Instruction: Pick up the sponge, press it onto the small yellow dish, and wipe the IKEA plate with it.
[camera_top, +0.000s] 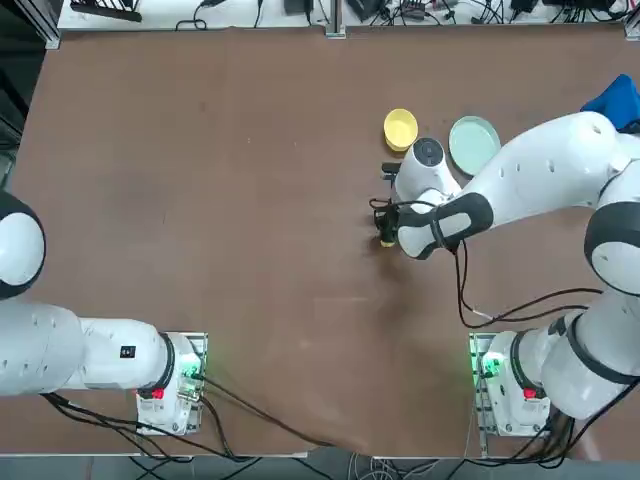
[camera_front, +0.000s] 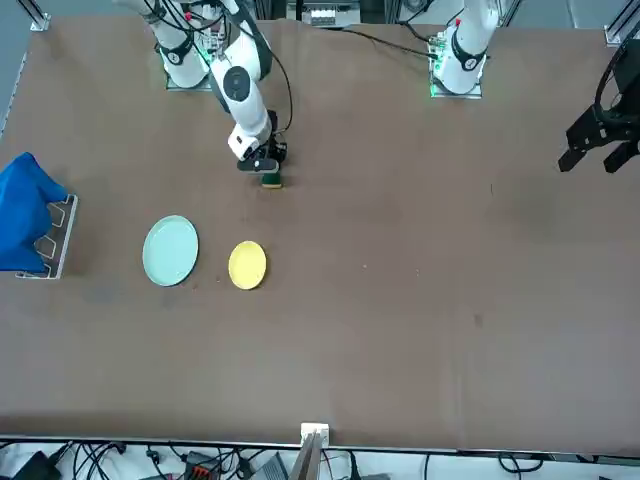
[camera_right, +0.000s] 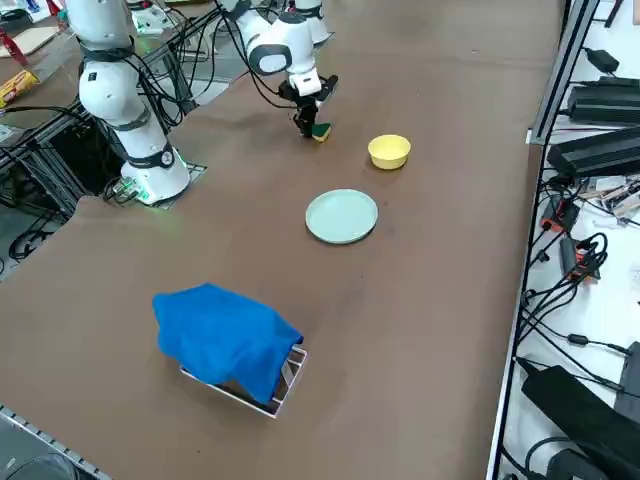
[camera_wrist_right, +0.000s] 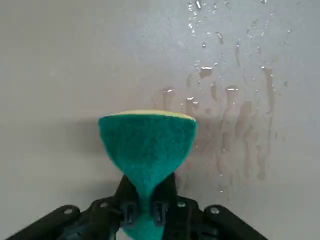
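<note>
In the top view, work from left to right. The right gripper (camera_wrist_right: 146, 192) is closed on the green-and-yellow sponge (camera_wrist_right: 147, 142), pinching its middle so that the free end flares (wet spots (camera_wrist_right: 232, 95) mark the tabletop nearby). Maintain this pinch. Next, centre the sponge above the small yellow dish (camera_top: 401, 130), on the far side of the gripper; lower it straight and press evenly, as an off-centre push could tip the dish. Reserve the pale aqua IKEA plate (camera_top: 474, 145) for wiping. The right arm (camera_top: 545, 170) reaches in from the right, its wrist folded downward.
</note>
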